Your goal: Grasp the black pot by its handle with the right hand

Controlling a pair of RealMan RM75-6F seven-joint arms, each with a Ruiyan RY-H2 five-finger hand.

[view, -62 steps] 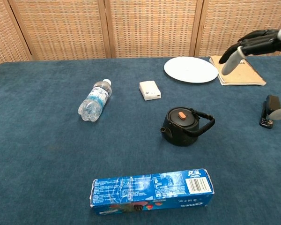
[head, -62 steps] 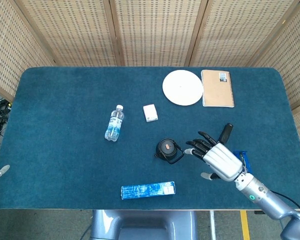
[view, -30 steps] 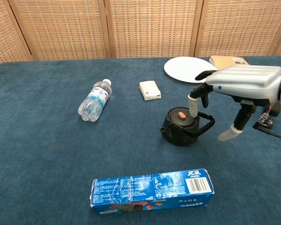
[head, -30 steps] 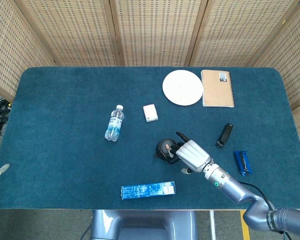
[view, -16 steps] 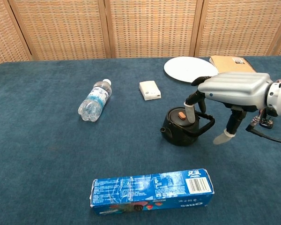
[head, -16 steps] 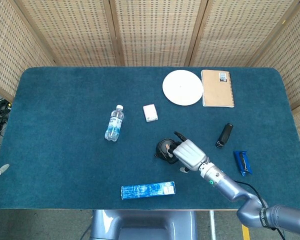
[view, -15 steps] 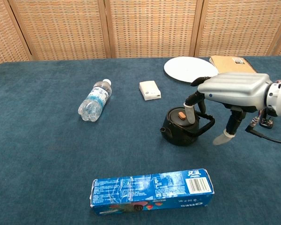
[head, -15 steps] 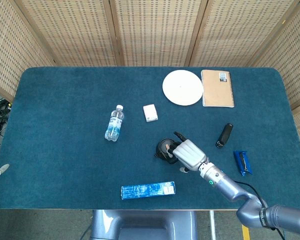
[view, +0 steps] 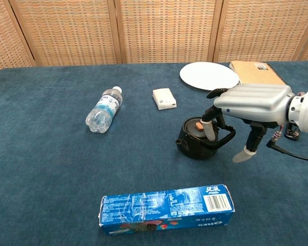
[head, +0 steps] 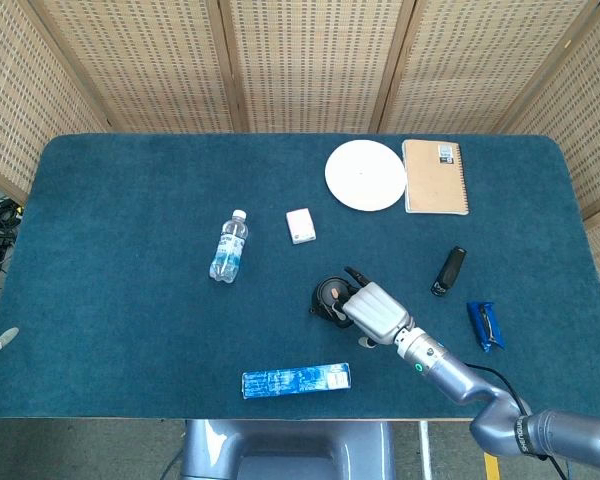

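Chest view | our right hand (view: 251, 105) spread, holding nothing, fingers over the black pot (view: 197, 138) | pot looks rigid, heavy; we'd grip the handle (view: 223, 138)

Robot hand (view: 249, 105) over black pot (view: 199, 138)

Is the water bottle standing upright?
No, the water bottle lies on its side on the blue table, cap pointing toward the far edge.
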